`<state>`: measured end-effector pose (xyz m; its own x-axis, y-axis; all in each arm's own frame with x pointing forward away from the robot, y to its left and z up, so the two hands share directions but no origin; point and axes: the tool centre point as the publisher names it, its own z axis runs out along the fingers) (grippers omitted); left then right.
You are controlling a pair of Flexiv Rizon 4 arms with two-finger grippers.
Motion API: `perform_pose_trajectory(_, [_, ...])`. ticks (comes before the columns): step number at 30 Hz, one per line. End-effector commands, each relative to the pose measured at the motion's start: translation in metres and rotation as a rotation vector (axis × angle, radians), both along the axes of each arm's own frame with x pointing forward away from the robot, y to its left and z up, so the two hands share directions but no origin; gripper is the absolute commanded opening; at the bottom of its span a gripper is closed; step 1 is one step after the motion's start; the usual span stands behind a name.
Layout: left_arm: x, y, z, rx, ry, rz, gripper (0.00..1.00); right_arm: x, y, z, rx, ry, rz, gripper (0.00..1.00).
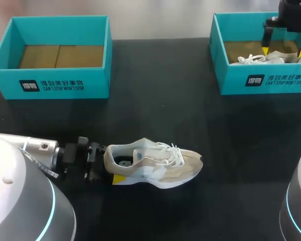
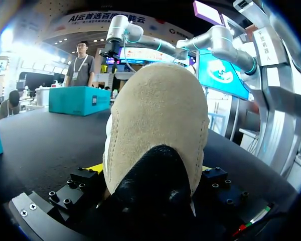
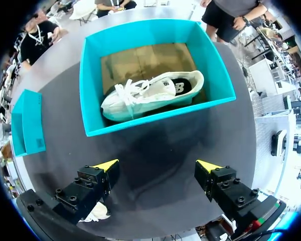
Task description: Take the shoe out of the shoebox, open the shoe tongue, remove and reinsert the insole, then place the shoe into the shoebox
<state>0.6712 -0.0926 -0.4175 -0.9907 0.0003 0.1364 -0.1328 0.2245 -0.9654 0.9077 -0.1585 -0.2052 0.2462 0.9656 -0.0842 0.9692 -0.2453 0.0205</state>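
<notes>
A beige and white shoe [image 1: 155, 163] stands on the black table near its front, toe pointing right. My left gripper [image 1: 114, 165] comes in from the left at the shoe's heel, with one yellow tip showing beside the sole. In the left wrist view the heel [image 2: 158, 125] fills the gap between the fingers [image 2: 75, 183], which press on it from both sides. My right gripper [image 1: 284, 50] hangs open high over the right shoebox [image 1: 261, 80]. In its wrist view the right gripper [image 3: 158, 168] holds nothing.
A second shoe [image 3: 150, 93] lies inside the right teal shoebox [image 3: 140, 125]. At the back left stands a teal shoebox [image 1: 50, 83] with only cardboard showing at its bottom. Black tabletop [image 1: 165, 105] stretches between the boxes and the shoe.
</notes>
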Motion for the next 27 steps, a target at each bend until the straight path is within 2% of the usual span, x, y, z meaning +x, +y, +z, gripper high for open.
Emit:
perform_pose_trajectory(1, [0.0,0.0,-0.003,-0.001,-0.001,0.0,0.0,-0.009,0.041,-0.01,-0.064,0.008,-0.013,1.0])
perform_pose_trajectory(4, [0.0,0.0,-0.003,-0.001,-0.001,0.0,0.0,-0.025,0.079,-0.019,-0.067,0.008,0.018,1.0])
perform_pose_trajectory(8, [0.0,0.0,-0.003,-0.001,-0.001,0.0,0.0,-0.048,0.116,-0.028,-0.042,0.007,0.025,1.0])
perform_pose_trajectory(13, [0.0,0.0,-0.003,-0.001,-0.001,0.0,0.0,-0.08,0.149,-0.028,0.014,-0.009,0.009,1.0])
perform_pose_trajectory(15, [0.0,0.0,-0.003,-0.001,-0.001,0.0,0.0,-0.093,0.159,-0.025,0.08,-0.012,-0.003,1.0])
perform_pose_trajectory(27, [0.0,0.0,-0.003,-0.001,-0.001,0.0,0.0,-0.093,0.159,-0.025,0.08,-0.012,-0.003,1.0])
